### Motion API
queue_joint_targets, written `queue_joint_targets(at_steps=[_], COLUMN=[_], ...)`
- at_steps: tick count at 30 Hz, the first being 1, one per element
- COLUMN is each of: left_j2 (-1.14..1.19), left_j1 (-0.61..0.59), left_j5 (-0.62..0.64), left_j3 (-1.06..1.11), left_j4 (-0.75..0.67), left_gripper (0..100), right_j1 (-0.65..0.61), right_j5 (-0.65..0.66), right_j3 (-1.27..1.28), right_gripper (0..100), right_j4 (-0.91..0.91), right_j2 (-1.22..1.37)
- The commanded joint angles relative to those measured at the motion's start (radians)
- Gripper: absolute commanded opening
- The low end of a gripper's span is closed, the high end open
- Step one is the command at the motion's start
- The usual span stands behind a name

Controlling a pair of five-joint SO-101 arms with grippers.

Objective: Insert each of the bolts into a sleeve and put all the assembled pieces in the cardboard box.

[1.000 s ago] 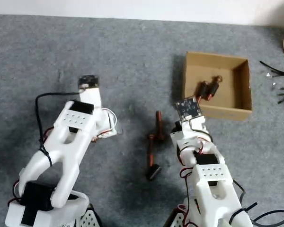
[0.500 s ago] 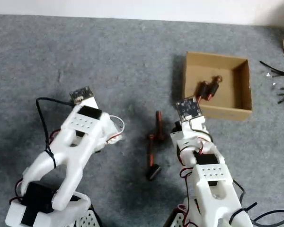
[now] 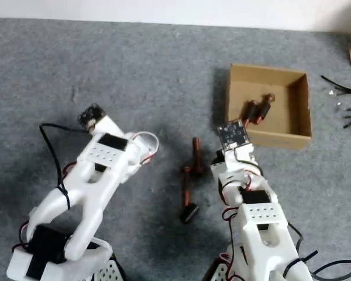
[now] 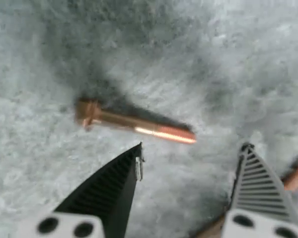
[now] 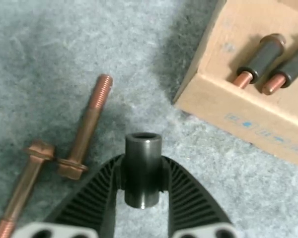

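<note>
Two copper bolts (image 3: 195,153) (image 3: 187,182) lie on the grey mat between the arms, with a black sleeve (image 3: 191,213) at the nearer bolt's end. My left gripper (image 4: 192,148) is open just short of a bolt (image 4: 134,124), nothing between its fingers. My right gripper (image 5: 143,163) is shut on a black sleeve (image 5: 143,148), held upright beside two bolts (image 5: 89,126) (image 5: 22,183). The cardboard box (image 3: 298,111) holds two assembled pieces (image 3: 257,109), which also show in the right wrist view (image 5: 260,62).
The left arm (image 3: 105,158) and right arm (image 3: 240,175) flank the bolts. Loose black cable ties (image 3: 345,99) lie right of the box. Open grey mat stretches at the far left.
The left arm has turned its wrist toward the bolts in the middle; its camera board has swung left and nearer. The right arm and the bolts have stayed put.
</note>
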Motion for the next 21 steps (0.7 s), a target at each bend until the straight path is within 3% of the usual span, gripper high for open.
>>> queue_joint_targets(at_steps=[1,14,21], left_j2=[-0.036,-0.036,-0.035], left_j1=[-0.025,-0.150,-0.156], left_j5=[0.026,0.028,0.028], left_j3=[0.062,0.196,0.219], left_j4=[-0.034,-0.255,-0.272], left_gripper=[29,28,27], right_j1=[0.012,0.012,0.012], right_j5=[-0.003,-0.003,-0.003], right_j3=[-0.005,-0.005,-0.005], right_gripper=[0.5,0.5,0.5], right_j4=[-0.031,-0.031,-0.031], right_j2=[-0.021,-0.021,-0.021])
